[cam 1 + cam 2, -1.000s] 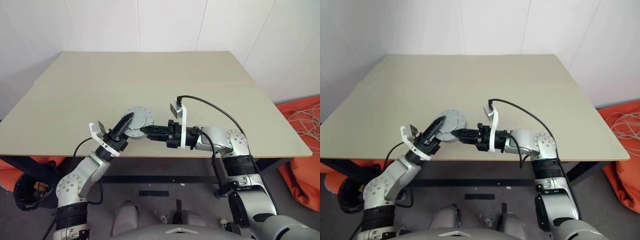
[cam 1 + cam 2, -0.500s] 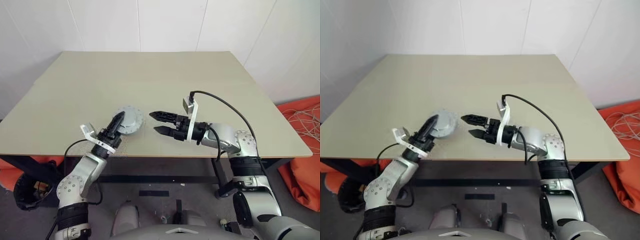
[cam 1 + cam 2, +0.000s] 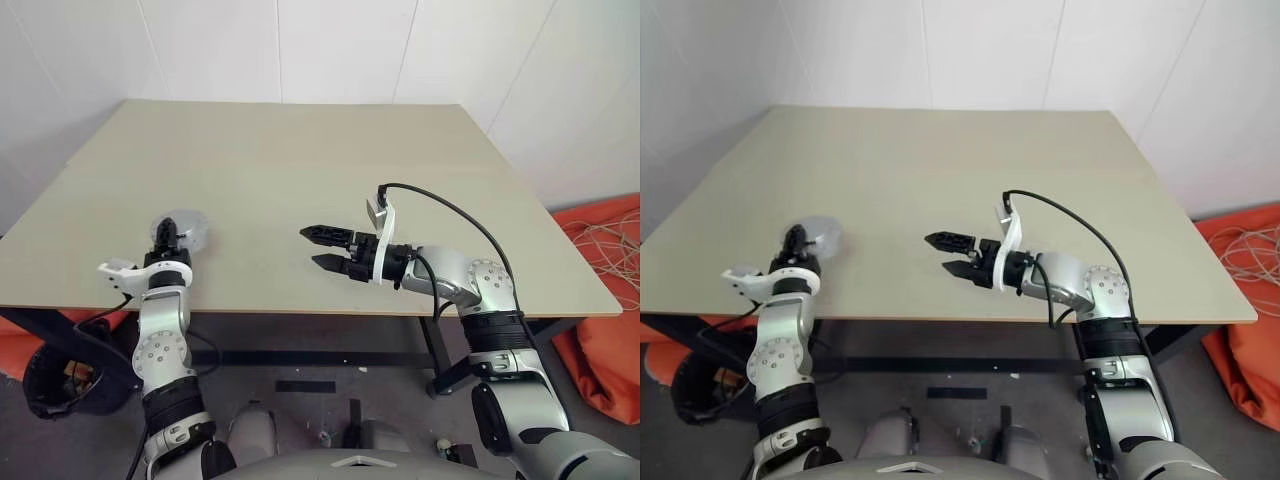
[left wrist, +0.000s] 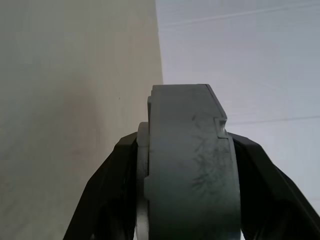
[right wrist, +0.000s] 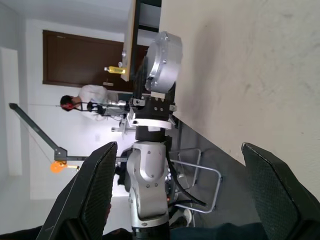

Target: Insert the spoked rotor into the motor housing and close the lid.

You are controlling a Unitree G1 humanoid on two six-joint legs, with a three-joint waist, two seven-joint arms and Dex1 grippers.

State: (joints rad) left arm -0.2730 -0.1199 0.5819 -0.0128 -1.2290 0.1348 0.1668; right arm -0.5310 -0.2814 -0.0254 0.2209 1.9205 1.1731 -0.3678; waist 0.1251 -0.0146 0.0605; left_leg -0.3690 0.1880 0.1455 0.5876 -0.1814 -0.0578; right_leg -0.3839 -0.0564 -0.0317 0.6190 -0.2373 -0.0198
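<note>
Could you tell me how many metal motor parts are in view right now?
1: the closed motor housing, held in the left tool over the table's near left part. The right tool is open and holds nothing. Smaller parts may be hidden behind the arms.

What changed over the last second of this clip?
The right hand let go of the housing and opened, drawing back slightly. The left hand, still gripping the housing, carried it over the table's left part. The table is unchanged.
</note>
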